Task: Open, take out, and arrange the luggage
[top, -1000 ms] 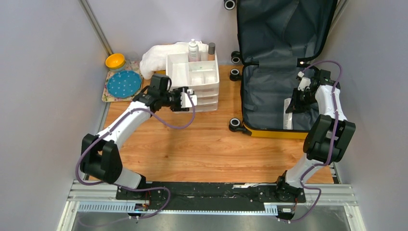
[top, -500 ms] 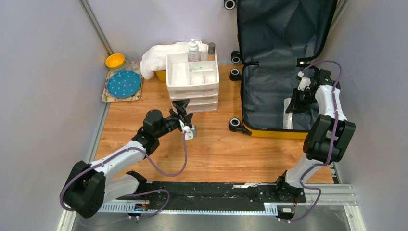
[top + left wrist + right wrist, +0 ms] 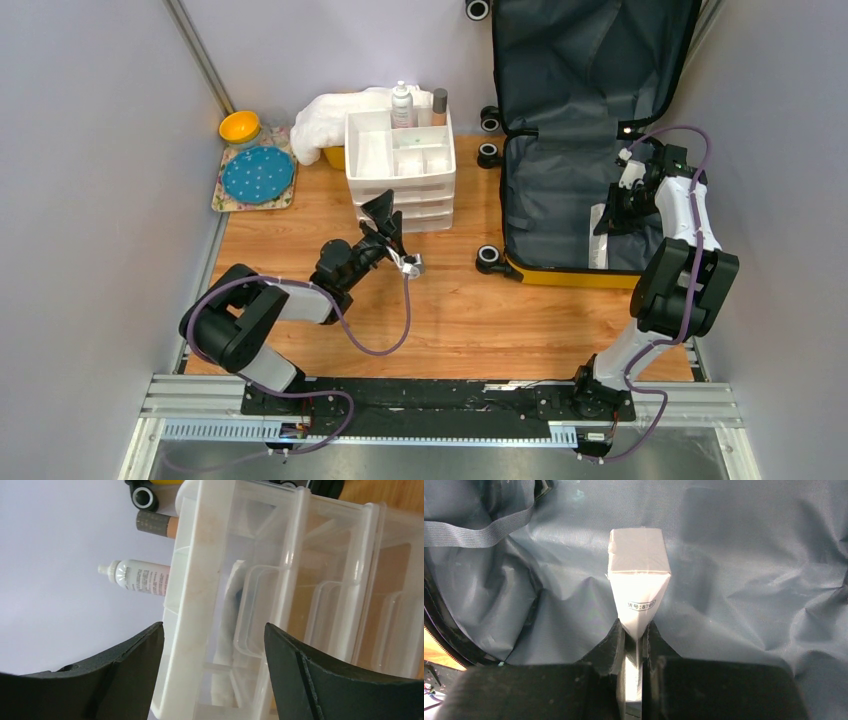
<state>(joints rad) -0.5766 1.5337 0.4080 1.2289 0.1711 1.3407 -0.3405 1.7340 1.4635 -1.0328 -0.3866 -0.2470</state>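
Two arms, one busy: right pincer [image 3: 634, 630] is clamped on a white packet [image 3: 639, 575] inside the luggage [image 3: 555, 200]. Left pincer [image 3: 393, 238] is spread and empty, just in front of the drawer organiser [image 3: 400, 170]. Step looks like take-out. Lift the packet straight up, clear of the slack lining, before swinging left, or the fabric may snag. Luggage sits far right on the bench [image 3: 450, 310], base flat, lid propped upright behind. Wheel end faces left, so the long axis runs across the bench.

Pale lilac walls [image 3: 90, 150] boxed in a warm wooden tabletop [image 3: 450, 320], evenly lit, an aluminium rail [image 3: 690, 405] along its near edge.
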